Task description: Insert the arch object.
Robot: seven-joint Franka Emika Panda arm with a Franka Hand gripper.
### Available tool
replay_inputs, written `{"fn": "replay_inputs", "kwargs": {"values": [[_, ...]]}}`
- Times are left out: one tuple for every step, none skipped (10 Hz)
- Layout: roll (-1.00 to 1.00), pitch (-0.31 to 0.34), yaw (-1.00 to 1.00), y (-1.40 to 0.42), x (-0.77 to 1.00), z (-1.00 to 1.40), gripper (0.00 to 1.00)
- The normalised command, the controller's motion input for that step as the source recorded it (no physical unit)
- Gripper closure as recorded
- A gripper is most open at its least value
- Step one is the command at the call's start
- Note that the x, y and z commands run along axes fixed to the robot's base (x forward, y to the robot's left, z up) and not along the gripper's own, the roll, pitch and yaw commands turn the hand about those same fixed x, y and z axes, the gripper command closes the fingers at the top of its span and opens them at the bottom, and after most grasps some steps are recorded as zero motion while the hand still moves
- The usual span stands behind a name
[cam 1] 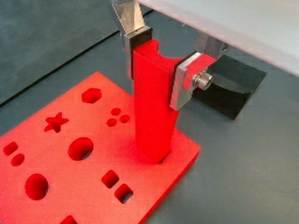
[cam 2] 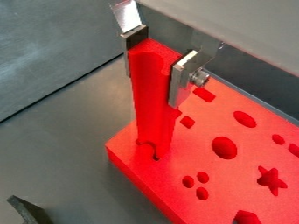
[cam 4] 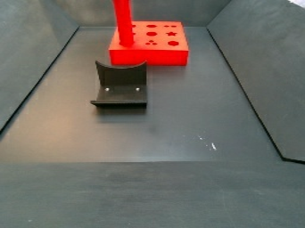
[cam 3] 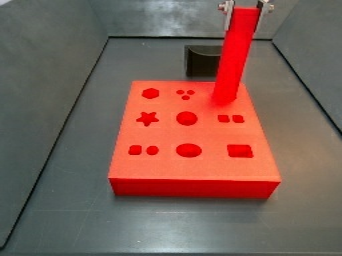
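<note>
The arch object [cam 1: 155,105] is a long bright red bar standing upright, with a curved notch in its top end. It shows in both wrist views [cam 2: 149,105] and both side views [cam 3: 235,60] [cam 4: 121,20]. Its lower end is at, not yet in, a hole near a corner of the flat red board [cam 1: 70,166] [cam 2: 233,184] [cam 3: 187,150] [cam 4: 161,44]. My gripper [cam 1: 163,61] [cam 2: 160,59] [cam 3: 246,6] is shut on the bar's top end, one silver finger [cam 1: 184,80] on each side.
The dark fixture [cam 4: 120,85] [cam 3: 203,58] [cam 1: 233,83] stands on the dark floor beside the board. The board has several shaped holes, among them a star [cam 3: 148,119] and ovals. Grey walls enclose the floor.
</note>
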Motion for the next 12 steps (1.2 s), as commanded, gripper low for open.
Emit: {"fn": "replay_inputs", "kwargs": {"values": [[0.0, 0.067, 0.0, 0.01, 0.0, 0.02, 1.0], [-0.06, 0.0, -0.04, 0.0, -0.02, 0.07, 1.0], [-0.03, 0.0, -0.03, 0.0, -0.05, 0.0, 1.0], [0.0, 0.0, -0.02, 0.0, -0.01, 0.01, 1.0], [0.0, 0.0, -0.03, 0.0, 0.0, 0.09, 1.0], [0.0, 0.0, -0.02, 0.0, 0.0, 0.11, 1.0], [0.0, 0.0, -0.01, 0.0, 0.0, 0.11, 1.0], [0.03, 0.0, -0.01, 0.0, 0.0, 0.04, 1.0], [0.13, 0.006, 0.0, 0.0, 0.0, 0.0, 1.0], [0.18, 0.02, 0.0, 0.0, 0.0, 0.0, 1.0], [0.2, 0.024, 0.0, 0.0, 0.0, 0.0, 1.0], [0.28, 0.02, 0.0, 0.0, 0.0, 0.0, 1.0]]}}
